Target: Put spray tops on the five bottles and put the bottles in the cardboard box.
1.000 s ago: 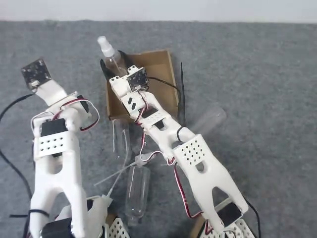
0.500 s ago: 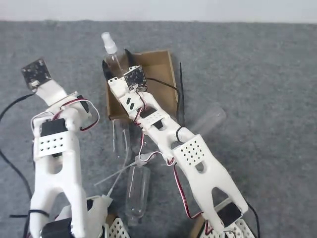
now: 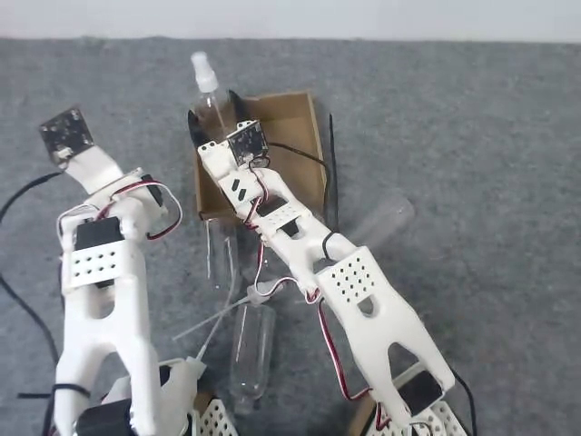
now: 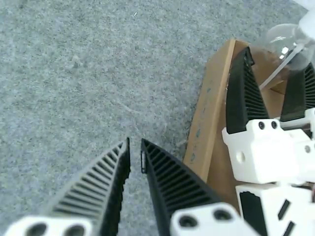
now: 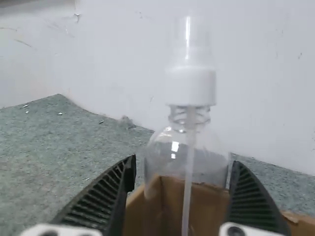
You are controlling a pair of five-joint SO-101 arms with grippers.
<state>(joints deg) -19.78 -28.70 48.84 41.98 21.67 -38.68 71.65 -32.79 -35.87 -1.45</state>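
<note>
The left tool [image 4: 135,147] hangs over the grey desk [image 4: 74,73] just left of the cardboard box [image 3: 292,123]. Its two fingers are all but pressed together, with nothing between them. That close to the left wall, any sideways drift could nudge the light box out from under the load.

At the box's far-left corner, the right tool [image 5: 183,166] is spread wide around a clear bottle [image 3: 209,98] that is upright with its spray top [image 5: 190,78] on. It has let go of the body, with its fingers loosely on either side. The bottle's base is hidden, and it seems to sit inside the box. The main risk is backing away here: the fingers could catch the bottle and tip it over. The smooth round plastic could also slip or twist if a finger brushes it.

On the box's near side, two uncapped bottles [image 3: 251,350] [image 3: 223,247] and a loose spray top [image 3: 257,293] lie under the right arm, where a low sweep could send them rolling. Another bare bottle [image 3: 386,218] lies to the right of the box.
</note>
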